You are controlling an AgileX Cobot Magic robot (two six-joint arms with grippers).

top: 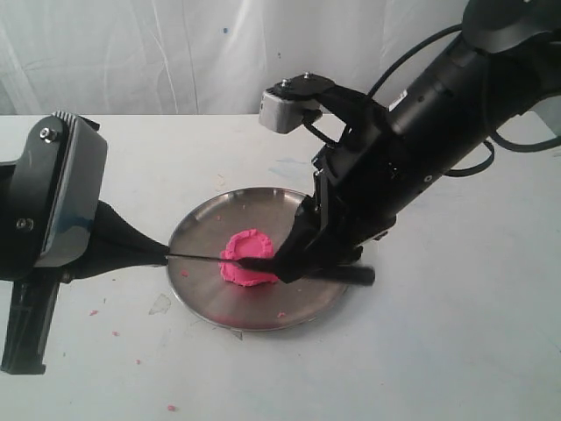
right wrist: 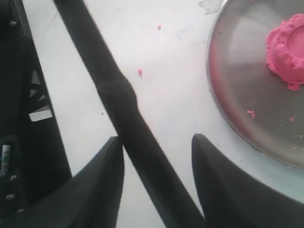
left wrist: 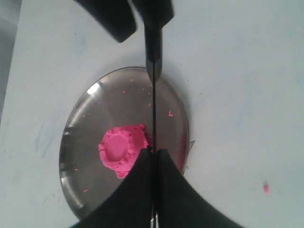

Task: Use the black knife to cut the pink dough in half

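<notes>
**A:** Start at the grippers. What are they doing?

**B:** The left gripper (left wrist: 153, 153) has its fingers pressed together on the thin blade end of the slim all-black knife (left wrist: 154, 95), at the left rim of the round steel plate (top: 197, 224). The right gripper (right wrist: 156, 140) is spread, with a finger on either side of the rounded handle. One finger lies close against the handle and the other stands apart, so I judge it is not clamping.

**A:** And the target?

**B:** The bright pink dough mound (top: 245, 259), dimpled in the middle, sits whole near the plate's centre. It is just left of the right gripper and farther from the left one. The knife's long axis runs left to right, blade left and handle right, crossing the dough.

**A:** Crossing its middle?

**B:** The exterior view suggests so. The left wrist view looks straight down the blade and puts its line along the dough's edge, beside the dimple. I cannot tell how high the blade is above the dough. Both wrist views show the gap at the handle, along with pink crumbs (right wrist: 140, 71) on the white table (right wrist: 166, 57).
</notes>
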